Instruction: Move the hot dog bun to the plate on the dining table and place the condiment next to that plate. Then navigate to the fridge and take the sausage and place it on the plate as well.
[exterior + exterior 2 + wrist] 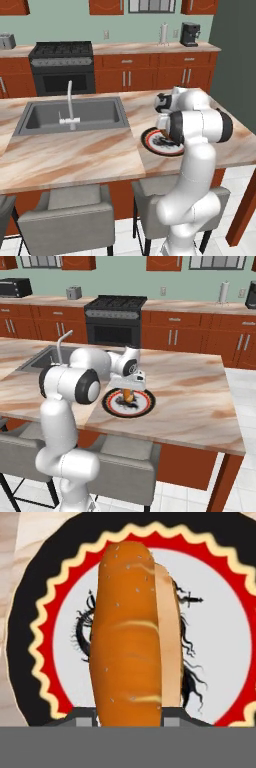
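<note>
Hot dog bun (131, 637) held lengthwise in pincer (131, 721), over plate (35, 637) w/ dark pattern

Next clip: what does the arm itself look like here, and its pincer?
A glossy white arm of rounded, tube-like segments with dark grey-black bands at the joints. The wrist ends in a white block bearing a round dark disc. The pincer is small, with two dark fingers. No cables or markings are visible.

The white arm rises from the base, bends at its elbow and reaches forward toward twelve o'clock, wrist turned straight down. The gripper (128, 394) points downward, its jaws closed narrow upon the hot dog bun (132, 637).
</note>
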You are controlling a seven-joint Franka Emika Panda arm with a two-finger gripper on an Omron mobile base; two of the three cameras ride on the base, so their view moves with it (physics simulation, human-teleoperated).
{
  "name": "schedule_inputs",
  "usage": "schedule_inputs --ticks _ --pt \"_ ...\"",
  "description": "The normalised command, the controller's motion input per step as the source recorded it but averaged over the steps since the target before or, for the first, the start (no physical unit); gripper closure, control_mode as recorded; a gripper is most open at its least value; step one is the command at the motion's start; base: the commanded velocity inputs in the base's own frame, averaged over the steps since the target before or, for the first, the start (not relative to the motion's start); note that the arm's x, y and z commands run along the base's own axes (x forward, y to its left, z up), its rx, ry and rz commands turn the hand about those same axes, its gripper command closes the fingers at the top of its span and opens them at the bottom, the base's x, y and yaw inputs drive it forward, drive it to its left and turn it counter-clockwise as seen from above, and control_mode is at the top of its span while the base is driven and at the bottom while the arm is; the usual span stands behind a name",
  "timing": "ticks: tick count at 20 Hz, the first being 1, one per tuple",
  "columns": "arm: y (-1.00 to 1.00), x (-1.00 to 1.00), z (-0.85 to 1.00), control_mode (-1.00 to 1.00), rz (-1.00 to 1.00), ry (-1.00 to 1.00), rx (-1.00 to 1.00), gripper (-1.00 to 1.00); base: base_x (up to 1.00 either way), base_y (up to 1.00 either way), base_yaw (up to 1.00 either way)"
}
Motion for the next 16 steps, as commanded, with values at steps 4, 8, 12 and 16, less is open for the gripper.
schedule_inputs --ticks 4,8,12,16 --pt "0.0 0.1 -0.21 -1.0 -0.01 0.03 -0.01 1.0 0.0 0.0 0.0" --pt "0.0 0.01 -0.23 -1.0 -0.01 0.02 -0.02 1.0 0.0 0.0 0.0" --pt "0.0 0.0 -0.31 -1.0 0.0 0.0 -0.03 1.0 0.0 0.0 0.0" --pt "0.11 0.0 -0.46 -1.0 0.0 -0.01 -0.08 -1.0 0.0 0.0 0.0"
